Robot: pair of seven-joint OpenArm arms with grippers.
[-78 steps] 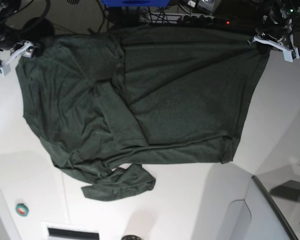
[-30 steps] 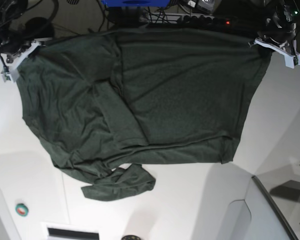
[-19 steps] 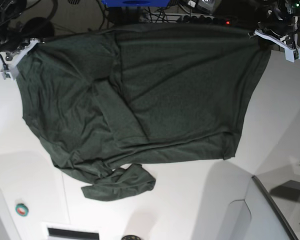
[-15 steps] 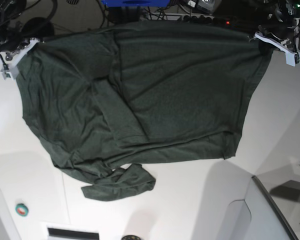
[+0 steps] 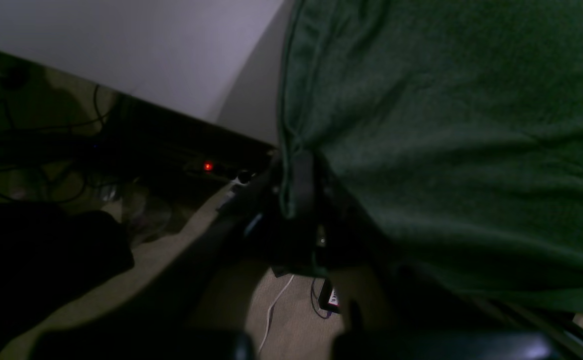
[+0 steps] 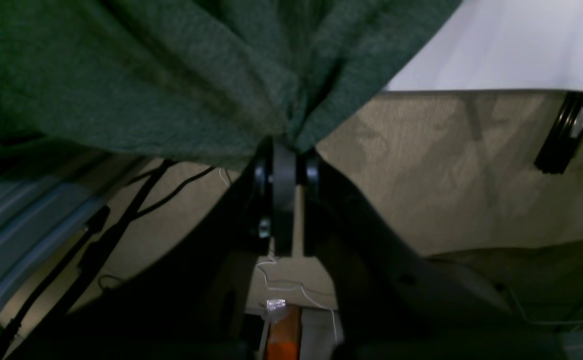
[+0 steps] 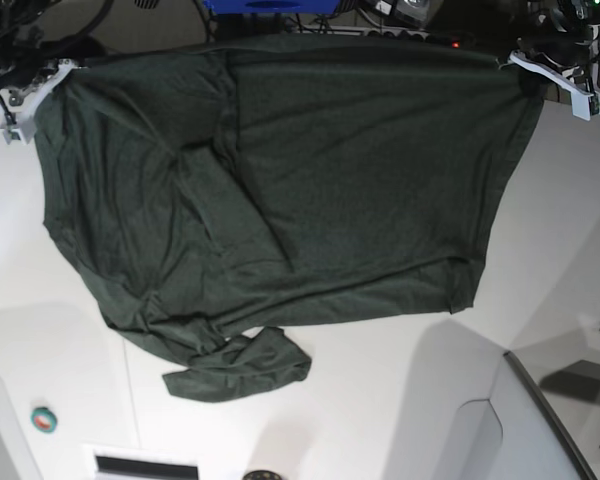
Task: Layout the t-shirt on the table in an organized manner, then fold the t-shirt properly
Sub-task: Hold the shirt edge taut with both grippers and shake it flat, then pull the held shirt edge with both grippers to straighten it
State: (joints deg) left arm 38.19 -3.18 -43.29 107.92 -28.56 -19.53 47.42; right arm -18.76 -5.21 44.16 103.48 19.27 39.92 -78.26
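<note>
The dark green t-shirt (image 7: 280, 200) lies spread over the far part of the white desk (image 7: 380, 400), its far edge stretched taut between the two arms at the desk's rim. The left gripper (image 7: 525, 72), on the right in the base view, has its jaws pinched tight on one corner of the cloth; the left wrist view shows the hem bunched into them. The right gripper (image 7: 42, 88) clamps the opposite corner, the fabric gathered into a knot at its jaws. A crumpled sleeve (image 7: 238, 366) trails toward the near side.
</note>
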